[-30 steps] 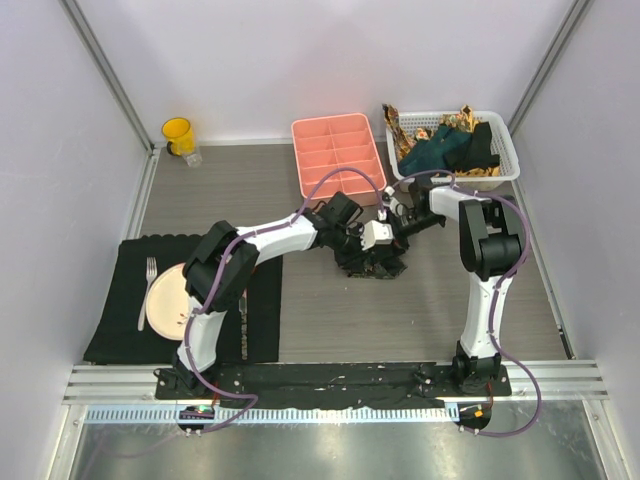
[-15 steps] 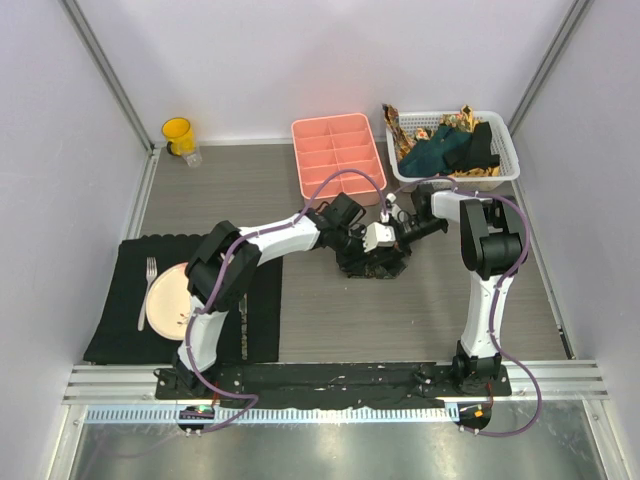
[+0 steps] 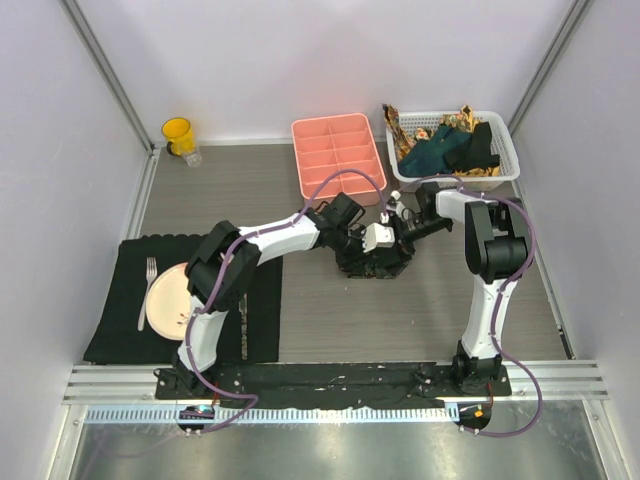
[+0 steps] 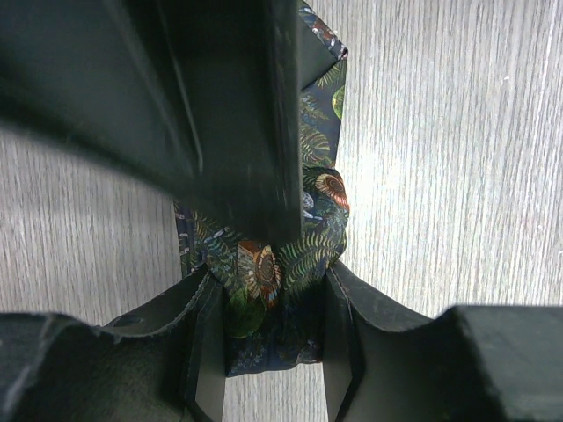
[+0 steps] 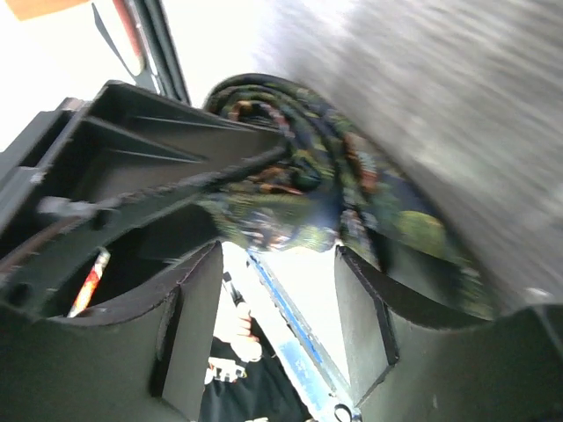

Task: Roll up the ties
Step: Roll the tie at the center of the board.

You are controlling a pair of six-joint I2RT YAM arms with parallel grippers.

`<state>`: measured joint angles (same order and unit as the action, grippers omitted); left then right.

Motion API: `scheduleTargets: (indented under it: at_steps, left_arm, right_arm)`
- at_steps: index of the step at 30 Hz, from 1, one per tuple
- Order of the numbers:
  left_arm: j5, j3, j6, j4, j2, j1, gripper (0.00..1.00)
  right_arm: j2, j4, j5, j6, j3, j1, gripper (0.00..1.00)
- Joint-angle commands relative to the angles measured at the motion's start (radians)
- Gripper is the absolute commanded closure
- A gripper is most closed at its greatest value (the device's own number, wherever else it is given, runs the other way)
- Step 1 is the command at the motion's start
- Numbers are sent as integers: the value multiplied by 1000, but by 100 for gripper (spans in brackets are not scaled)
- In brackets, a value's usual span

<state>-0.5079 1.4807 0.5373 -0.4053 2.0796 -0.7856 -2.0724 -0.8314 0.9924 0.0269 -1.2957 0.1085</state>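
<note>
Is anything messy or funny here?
Yes. The gold-brown patterned ties spill over the rim of the white plastic basket at the back right, tangled with a teal tie and a black tie. The dark leaf-patterned tie pinched in the left gripper is only partly rolled up.

This is looking like a robotics lab cell — white panels (image 3: 330, 60) and metal posts (image 3: 105, 70) are boxing in a wood-grain worktop (image 3: 330, 320), the cabled left arm (image 3: 275, 233) and right arm (image 3: 490, 250) are sitting bolted to a black base plate (image 3: 330, 380).
</note>
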Motion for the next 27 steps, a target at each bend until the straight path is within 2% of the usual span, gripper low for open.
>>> scheduleTargets:
  at_steps: [1, 3, 7, 8, 9, 11, 16, 19, 20, 27]
  left_arm:
    - [55, -31, 24, -122, 56, 13, 79]
    - [54, -34, 24, -119, 54, 13, 79]
    - [49, -40, 20, -116, 50, 13, 76]
    - [43, -43, 20, -115, 48, 11, 74]
    - [40, -46, 18, -107, 45, 13, 73]
    - [32, -49, 15, -101, 36, 14, 68]
    - [-12, -53, 6, -69, 8, 20, 60]
    - [-30, -48, 4, -32, -18, 22, 52]
    - [-32, -48, 4, -18, -36, 20, 47]
    - [-115, 10, 55, 13, -46, 22, 34]
  right_arm:
    - [48, 37, 42, -25, -11, 42, 41]
    - [31, 37, 22, -25, -7, 57, 44]
    - [-3, 23, -41, -22, 4, 56, 56]
    - [-11, 15, -58, -10, 4, 54, 69]
    - [-24, 15, -108, -10, 6, 53, 74]
    - [-38, 14, -144, -10, 7, 39, 99]
    - [-77, 6, -235, 1, 10, 5, 99]
    - [-97, -5, -255, 13, 10, -9, 99]
    - [-100, -9, -259, 15, 9, -12, 99]
    - [-127, -12, -293, 19, 18, -24, 99]
